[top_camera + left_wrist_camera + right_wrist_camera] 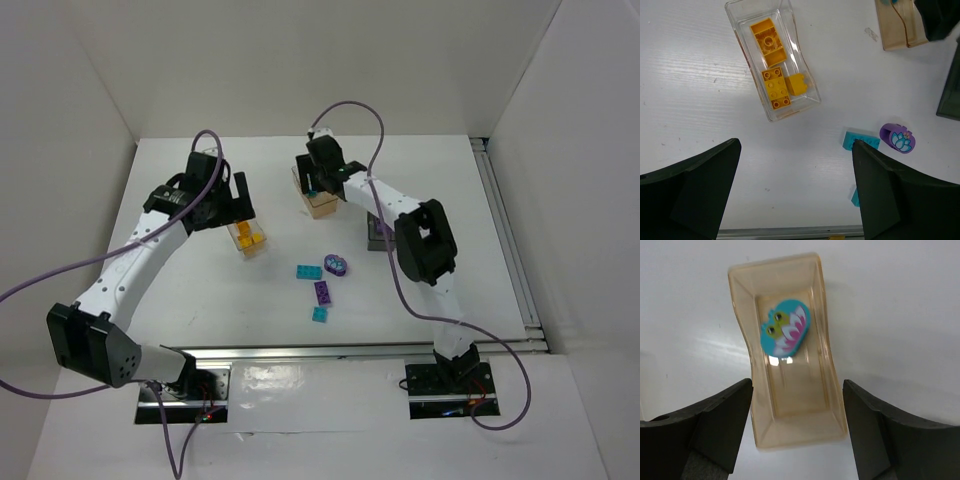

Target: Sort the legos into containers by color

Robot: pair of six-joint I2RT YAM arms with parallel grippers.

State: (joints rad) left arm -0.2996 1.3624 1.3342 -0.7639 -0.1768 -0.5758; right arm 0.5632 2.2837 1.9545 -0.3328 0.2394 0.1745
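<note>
While the right tool [797,390] hangs spread over the peach bin [826,325], a teal oval [786,334] lies inside it; left tool [795,145], also spread, hovers left of that bin.

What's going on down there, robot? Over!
Left pincer open, right pincer open. Teal oval piece in peach bin. Four loose pieces on table. Nothing blocking.

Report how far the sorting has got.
Done: three yellow bricks in the clear bin, a teal oval piece in the peach bin. In hand: nothing; the right fingers stand open above it. Left: two teal bricks, a purple brick and a purple oval loose on the table.
</note>
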